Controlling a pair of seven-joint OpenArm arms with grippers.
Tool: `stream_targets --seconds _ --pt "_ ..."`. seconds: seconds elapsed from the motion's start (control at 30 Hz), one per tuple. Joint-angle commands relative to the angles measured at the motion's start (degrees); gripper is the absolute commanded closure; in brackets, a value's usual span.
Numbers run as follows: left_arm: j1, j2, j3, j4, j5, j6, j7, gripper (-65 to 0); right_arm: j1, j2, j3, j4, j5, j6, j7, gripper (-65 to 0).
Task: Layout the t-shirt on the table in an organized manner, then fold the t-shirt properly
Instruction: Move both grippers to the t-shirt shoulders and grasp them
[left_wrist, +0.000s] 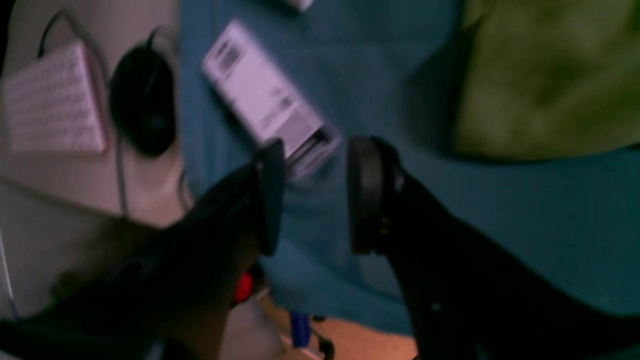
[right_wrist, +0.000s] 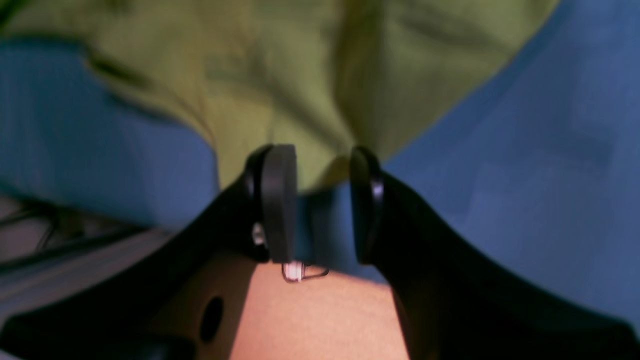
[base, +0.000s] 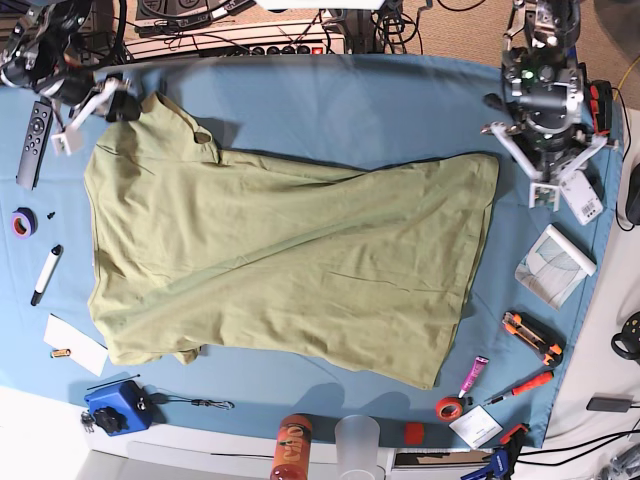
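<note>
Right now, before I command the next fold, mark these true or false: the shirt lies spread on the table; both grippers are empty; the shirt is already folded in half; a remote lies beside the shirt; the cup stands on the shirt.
1. The shirt lies spread on the table. True.
2. Left gripper and right gripper are empty. True: jaws apart, nothing between them.
3. The shirt is folded in half. False: it lies open, wrinkled, sleeves out.
4. A remote lies beside the shirt. True.
5. The cup stands on the shirt. False: it stands off it, at the table's edge.
</note>
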Motion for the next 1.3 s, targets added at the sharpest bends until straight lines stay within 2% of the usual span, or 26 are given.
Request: stream_targets --seconds 0.0,0.13,0.27,0.43,0.53,0.63,0.77,0.87,1.1,1.27 --pt "0.46 -0.50 -1.60 1.03 0.87 0.07 -1.03 -20.0 -0.76 1.16 0.46 0.90 0.70 0.34 0.93 -19.0" --pt "2.40 -0.50 -7.63 1.03 0.83 -2.97 -2.01 -20.0 -2.43 1.11 0.46 0.90 0.70 0.34 0.93 -25.9" --pt "3.04 -0.50 -13.46 1.03 0.79 -3.96 -2.54 -20.0 -2.43 0.20 0.46 0.90 0.63 0.34 2.03 -26.0" --pt "3.82 -0.50 -18.18 1.03 -1.07 -4.20 -3.02 -20.0 -2.43 -3.61 0.46 0.55 -1.51 -0.61 5.27 -26.0" --pt "3.93 -0.50 -18.56 1.03 -1.14 -6.01 -3.06 -20.0 -2.10 -5.40 0.46 -0.02 -2.80 -1.92 6.36 -26.0" --pt "3.93 -0.48 -18.53 1.03 -1.40 -6.32 -3.80 -20.0 -2.12 -5.46 0.48 -0.07 -2.16 -1.95 5.81 -26.0" --pt "3.93 -0.48 -18.53 1.03 -1.40 -6.32 -4.00 -20.0 -2.14 -5.38 1.01 0.00 4.90 -1.77 0.94 -26.0" --pt "3.93 -0.48 -18.53 1.03 -2.21 -6.32 -4.00 -20.0 -2.10 -5.38 1.99 0.00 5.60 -0.44 1.29 -26.0" --pt "3.93 -0.48 -18.53 1.03 -5.70 -6.34 -4.02 -20.0 -1.46 -5.38 2.38 0.00 6.43 -0.46 1.68 -26.0" --pt "3.96 -0.48 -18.53 1.03 -5.66 -6.34 -4.00 -20.0 1.20 -5.40 2.38 0.00 7.98 0.34 1.79 -26.0"
